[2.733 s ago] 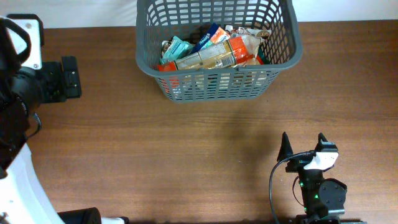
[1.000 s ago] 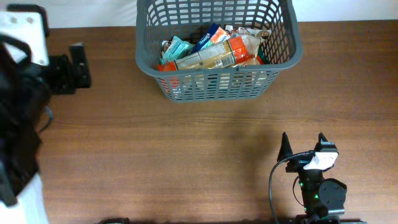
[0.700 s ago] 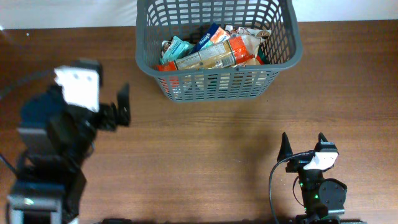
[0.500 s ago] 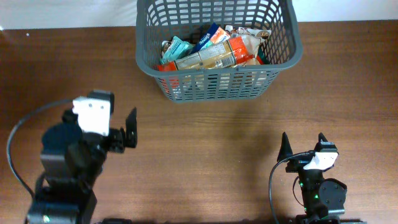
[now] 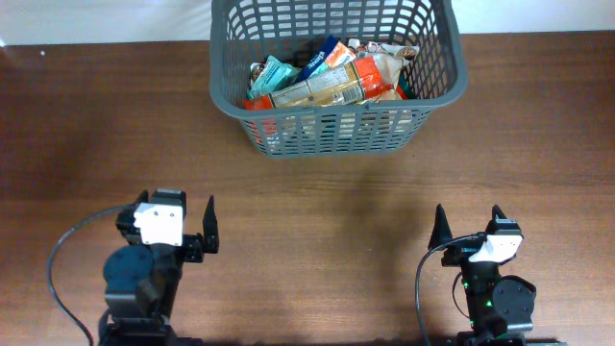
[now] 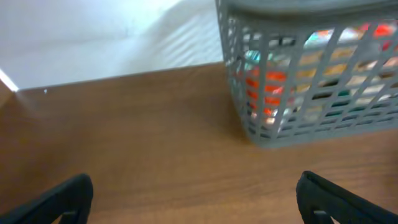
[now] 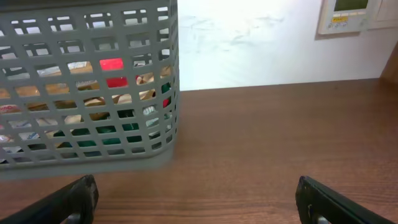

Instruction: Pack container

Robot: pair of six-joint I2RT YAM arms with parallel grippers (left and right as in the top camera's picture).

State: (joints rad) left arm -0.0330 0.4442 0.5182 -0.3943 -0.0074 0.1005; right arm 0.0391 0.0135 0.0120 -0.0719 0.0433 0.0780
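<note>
The container (image 5: 338, 130), a large dark grey lattice basket, stands at the table's far middle with several food packets (image 5: 327, 82) piled inside. It also shows in the left wrist view (image 6: 298, 127) and the right wrist view (image 7: 93, 155). My left gripper (image 5: 178, 226) is open and empty near the front left of the table, well short of the basket; its two fingers stand wide apart in the left wrist view (image 6: 196, 193). My right gripper (image 5: 468, 223) is open and empty at the front right, its fingers wide apart in the right wrist view (image 7: 199, 196).
Brown wooden table (image 5: 317, 211) with a white wall behind it. A wall control panel (image 7: 351, 15) shows at the top right of the right wrist view. A black cable (image 5: 421, 288) loops beside the right arm.
My left arm has swung from the far left edge down and inward to the front left of the table, its gripper open. The right arm and the basket have not moved.
</note>
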